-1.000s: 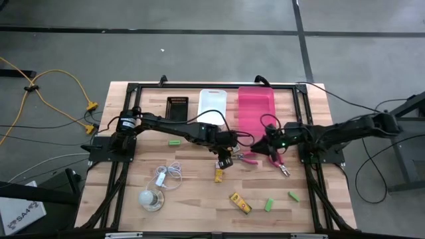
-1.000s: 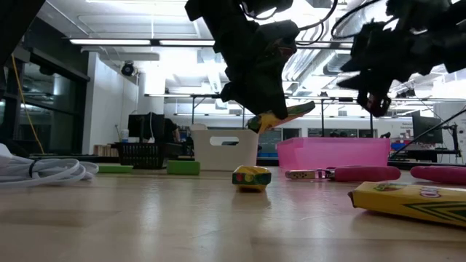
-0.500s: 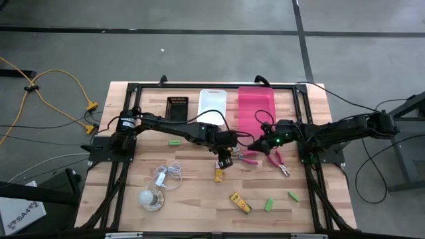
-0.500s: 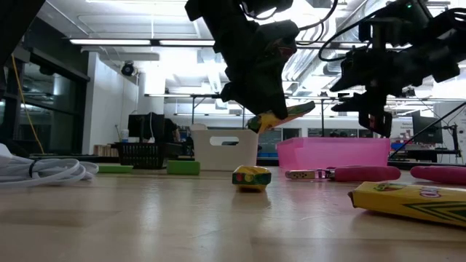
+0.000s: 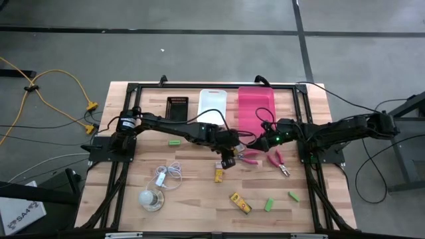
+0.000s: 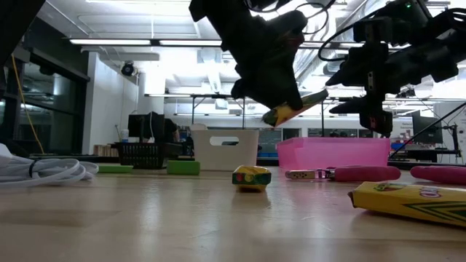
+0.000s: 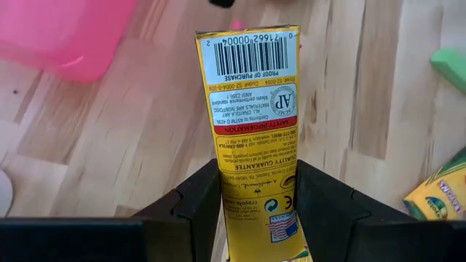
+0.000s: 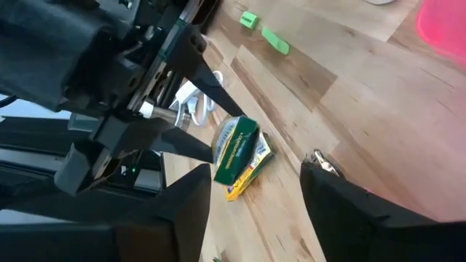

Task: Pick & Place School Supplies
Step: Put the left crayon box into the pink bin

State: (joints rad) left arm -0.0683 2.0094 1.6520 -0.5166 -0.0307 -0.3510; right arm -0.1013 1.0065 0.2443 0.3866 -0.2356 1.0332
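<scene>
My left gripper (image 5: 228, 159) is shut on a yellow-orange packet (image 7: 251, 109) and holds it above mid-table; the low view shows the packet (image 6: 295, 109) tilted in the air. My right gripper (image 5: 263, 141) is open and hovers near the pink bin's near end, above a pink-handled pair of pliers (image 5: 251, 157). A second pair (image 5: 279, 161) lies flat beside it. Two more packets lie flat on the table, one (image 5: 218, 174) and another (image 5: 240, 202). Green pieces lie at left (image 5: 174, 142) and near the front right, one (image 5: 269, 204) and another (image 5: 293, 196). My left gripper pinches the yellow-orange packet between its two fingers (image 7: 200, 207), which lie on the packet's two long edges near one end (image 7: 255, 196). The packet's length runs forward along the fingers, barcode end (image 7: 247, 54) free. It is lifted clear of the table and tilted (image 6: 295, 109).
Three bins stand along the far edge: black (image 5: 176, 106), white (image 5: 212, 106), pink (image 5: 255, 109). A coiled white cord (image 5: 169, 174) and a pale round disc (image 5: 151, 199) lie at front left. The two arms reach close to each other at mid-table.
My left gripper has carried the packet a little toward the table's right and slightly up, still shut on it. My right gripper has turned, almost in place, and has opened wider.
</scene>
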